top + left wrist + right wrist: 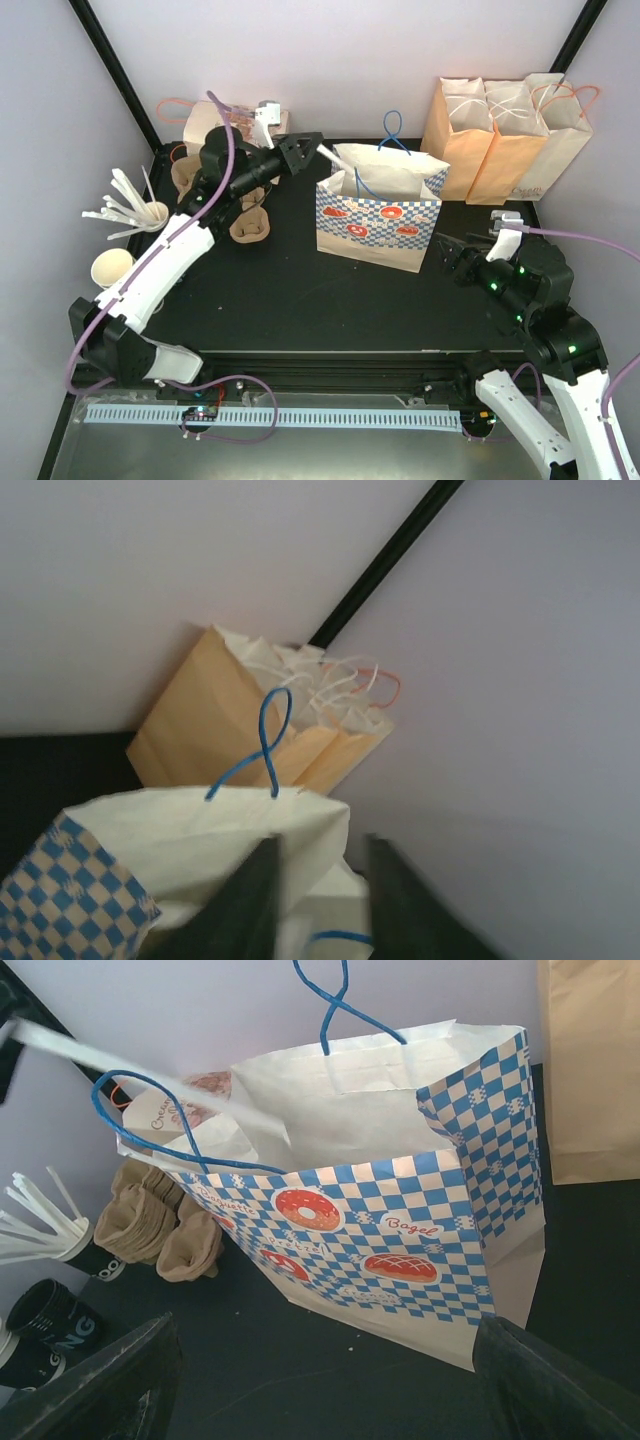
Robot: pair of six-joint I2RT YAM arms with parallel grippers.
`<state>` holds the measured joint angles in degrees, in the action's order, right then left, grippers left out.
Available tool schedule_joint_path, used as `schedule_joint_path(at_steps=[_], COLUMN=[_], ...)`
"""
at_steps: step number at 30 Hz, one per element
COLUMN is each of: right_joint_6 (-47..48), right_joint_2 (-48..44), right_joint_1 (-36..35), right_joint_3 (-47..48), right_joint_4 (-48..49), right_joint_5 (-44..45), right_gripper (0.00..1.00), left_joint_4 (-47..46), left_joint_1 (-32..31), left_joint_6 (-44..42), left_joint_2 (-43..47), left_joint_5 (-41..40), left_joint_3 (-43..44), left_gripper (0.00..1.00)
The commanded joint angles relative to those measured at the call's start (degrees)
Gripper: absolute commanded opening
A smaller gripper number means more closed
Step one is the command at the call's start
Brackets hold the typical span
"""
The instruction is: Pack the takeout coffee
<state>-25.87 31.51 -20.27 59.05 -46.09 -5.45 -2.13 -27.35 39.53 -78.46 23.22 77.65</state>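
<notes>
Two arms: left jaws point(322, 152) seemingly grasping a white stick, right jaws point(462, 252) released.

Pincer point(318, 900) fingers flank checkered bag point(190, 850) rim (blue handle point(262, 745) upright)

Overhead view from behind; both wrist views close on the checkered bag point(378, 222)

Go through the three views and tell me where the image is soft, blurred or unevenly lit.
Top external: evenly lit and sharp; the checkered bag casts only a faint shadow on the black table. Left wrist: soft overall, with the near fingers dark and blurred against the bag's rim. Right wrist: the bag's print is crisp, but the fingers at the bottom corners are dark, out-of-focus shapes.
</notes>
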Motion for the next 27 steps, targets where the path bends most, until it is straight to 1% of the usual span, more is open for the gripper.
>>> schedule_joint_path(at_steps=[1,2,3,5,6,10,13,16,18,20,22,27], right_joint_6=[-0.02,-0.05,-0.09,0.13,0.57,3.22,4.97,5.77,5.84,5.39,4.25,0.69], right_joint_2=[-0.08,-0.04,0.07,0.28,0.54,2.32,3.30,2.35,0.60,-1.69,-4.41,-10.70], right_joint_1=[-0.03,-0.03,-0.03,-0.05,-0.03,-0.03,-0.03,-0.03,-0.03,-0.03,-0.03,-0.03], right_joint_3=[1.80,1.91,1.93,1.86,1.91,3.19,3.22,0.55,-2.03,-5.50,-9.88,-21.47], right_joint_4=[-0.47,-0.61,-0.71,-0.88,-0.99,-2.19,-2.15,0.14,2.76,6.85,11.81,24.17], right_joint_5=[0.12,0.26,0.44,1.03,1.48,3.87,5.11,5.26,4.67,2.62,0.65,-1.80], right_gripper=[0.82,0.82,0.82,0.83,0.84,0.89,0.99,1.00,1.00,1.00,1.00,1.00], left_joint_4=[5.33,9.31,13.74,20.16,21.37,19.87,20.85,23.59,25.05,25.31,24.77,22.31], left_joint_1=[-0.75,-0.75,-0.70,-0.73,-0.72,-0.55,-0.57,-0.51,-0.44,-0.53,-0.49,-0.56], left_joint_6=[-3.85,-5.27,-6.95,-10.06,-11.71,-15.64,-18.91,-23.07,-25.21,-28.12,-30.66,-32.64], left_joint_2=[-3.26,-4.21,-4.93,-4.59,-3.10,4.27,11.08,16.69,19.98,23.29,26.90,36.20], left_joint_5=[5.45,6.52,5.84,2.55,0.86,-6.12,-12.01,-18.55,-23.15,-25.54,-26.51,-26.88], left_joint_3=[2.88,4.72,6.70,9.04,8.87,3.33,-0.47,-4.37,-7.32,-11.27,-15.86,-28.87], left_gripper=[0.66,0.94,0.98,0.99,0.99,0.99,0.99,0.99,0.99,0.99,0.99,0.99])
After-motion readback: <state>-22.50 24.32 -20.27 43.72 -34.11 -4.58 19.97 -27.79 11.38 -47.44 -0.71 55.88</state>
